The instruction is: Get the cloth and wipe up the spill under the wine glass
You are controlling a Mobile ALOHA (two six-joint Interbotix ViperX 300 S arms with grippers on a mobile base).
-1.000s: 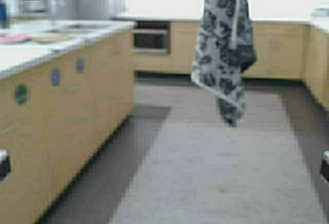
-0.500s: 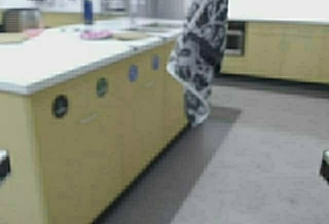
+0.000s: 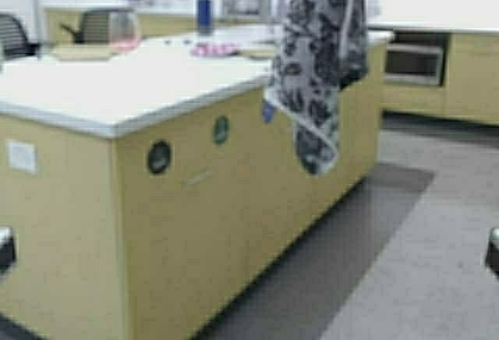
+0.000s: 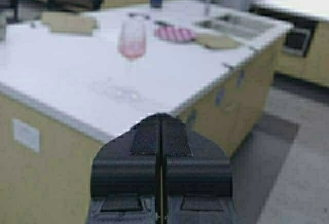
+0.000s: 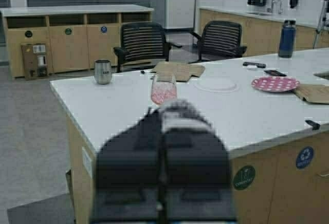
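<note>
my right fingers (image 5: 162, 112) are clenched on the cloth (image 3: 320, 59); my left fingers (image 4: 160, 131) are clenched, empty. beyond them the wine glass (image 4: 132, 39) stands well inside the tabletop (image 4: 61, 75) edge, with open floor (image 3: 421, 278) alongside.

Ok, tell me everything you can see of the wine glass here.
The wine glass is a tall clear stemmed glass standing upright on the white countertop of the island. Its bowl shows pinkish-red contents in the lower part. The stem runs down to a round foot, faint against the white top, where a wet-looking patch seems to spread. Nothing touches it but the counter; neither hand is near it.
</note>
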